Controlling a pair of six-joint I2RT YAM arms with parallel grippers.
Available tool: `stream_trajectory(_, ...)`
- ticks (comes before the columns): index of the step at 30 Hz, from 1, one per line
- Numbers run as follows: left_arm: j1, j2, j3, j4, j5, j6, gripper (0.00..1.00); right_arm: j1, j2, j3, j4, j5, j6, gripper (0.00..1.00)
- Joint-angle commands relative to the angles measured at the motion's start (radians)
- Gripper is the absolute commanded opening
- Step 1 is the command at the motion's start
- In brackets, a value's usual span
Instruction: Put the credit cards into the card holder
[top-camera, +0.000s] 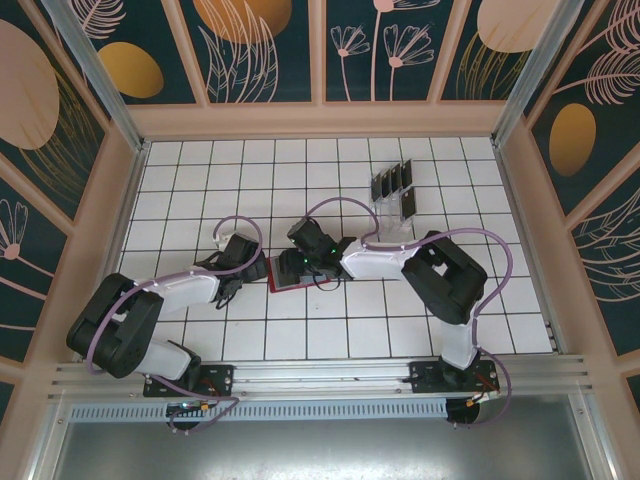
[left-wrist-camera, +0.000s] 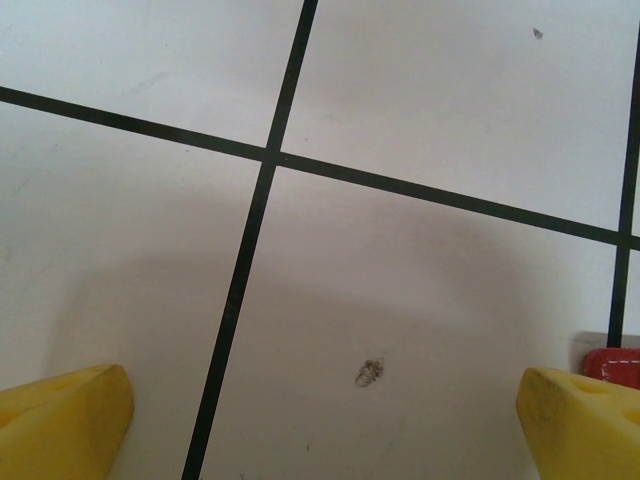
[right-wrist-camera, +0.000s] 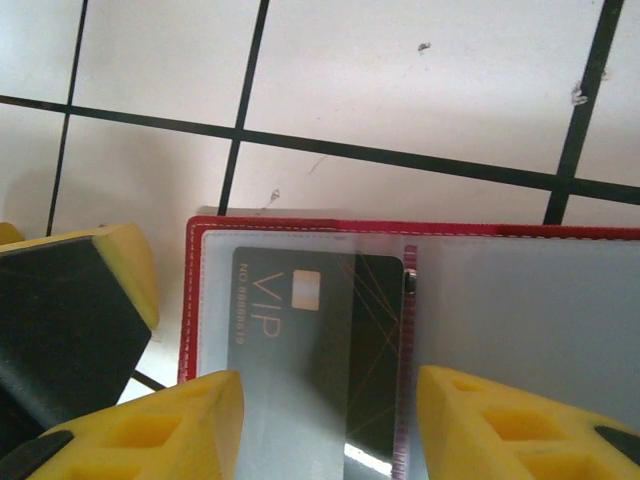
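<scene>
Here, credit card (right-wrist-camera: 315, 340) inside card holder (right-wrist-camera: 450, 230).

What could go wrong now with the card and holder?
The left gripper stands open beside the card holder, not on it, so the holder may slide if the right gripper pushes. The black card lies between the right gripper's fingers; pulling away could drag it out of the clear pocket.

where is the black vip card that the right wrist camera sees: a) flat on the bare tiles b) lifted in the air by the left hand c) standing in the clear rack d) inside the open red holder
d: the black vip card lies inside the open red card holder, partly hazed by its clear sleeve, with the right hand straddling it.
</scene>
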Motion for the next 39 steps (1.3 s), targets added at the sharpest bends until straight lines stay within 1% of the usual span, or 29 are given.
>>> stream_trajectory(1,0.003,0.039,-0.009,-0.001,0.057,-0.024,0.99,-0.005,0.013,-0.011,-0.002,0.005,-0.019,0.49)
stream_trajectory(28,0.003,0.073,-0.002,0.022,0.08,-0.017,0.99,0.034,0.078,0.093,-0.044,-0.051,-0.045,0.47)
stream_trajectory(39,0.004,0.072,-0.002,0.025,0.08,-0.018,0.99,0.05,0.077,0.097,-0.008,-0.092,-0.023,0.46)
